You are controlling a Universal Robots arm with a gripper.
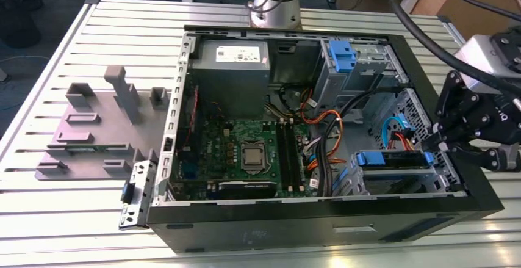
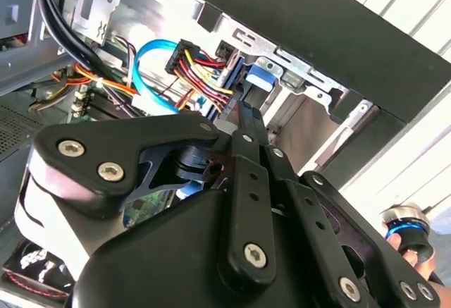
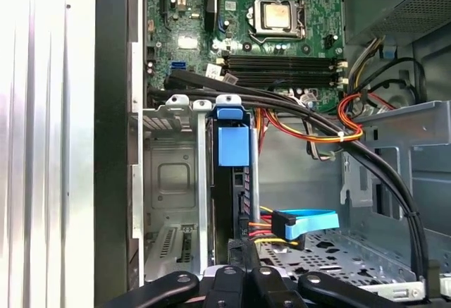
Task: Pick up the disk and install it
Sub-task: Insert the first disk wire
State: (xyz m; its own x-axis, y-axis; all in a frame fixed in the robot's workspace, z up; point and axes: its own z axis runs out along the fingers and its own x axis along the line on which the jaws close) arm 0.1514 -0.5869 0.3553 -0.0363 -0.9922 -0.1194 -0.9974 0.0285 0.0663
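The exterior view, read from its left, starts with a grey plastic stand (image 1: pixel 102 130) with upright posts lying on the slatted metal table (image 1: pixel 65 231). Beside it sits the open computer case (image 1: pixel 326 219), with the grey power-supply box (image 1: pixel 234 57) at the far end, the green motherboard (image 1: pixel 244 152) in the middle and a bundle of orange and black cables (image 1: pixel 321 140) crossing toward the drive cage. At the exterior view's right, the disk (image 1: pixel 395 161) sits in the lower drive bay, its blue carrier rail facing up, and the gripper (image 1: pixel 443 143) hangs at the case's edge just beside it.

The first wrist view looks down the bay and adds detail: the disk (image 3: pixel 232 181) stands on edge in its slot with a blue tab at its end, a blue data cable (image 3: pixel 310 222) and coloured power wires (image 3: pixel 257 227) lying loose near the gripper (image 3: pixel 243 273).

In the second wrist view the gripper (image 2: pixel 243 121) has its black fingers (image 2: pixel 250 128) drawn together to a narrow tip, close to the disk's (image 2: pixel 257 81) blue rail; whether they pinch anything I cannot tell.
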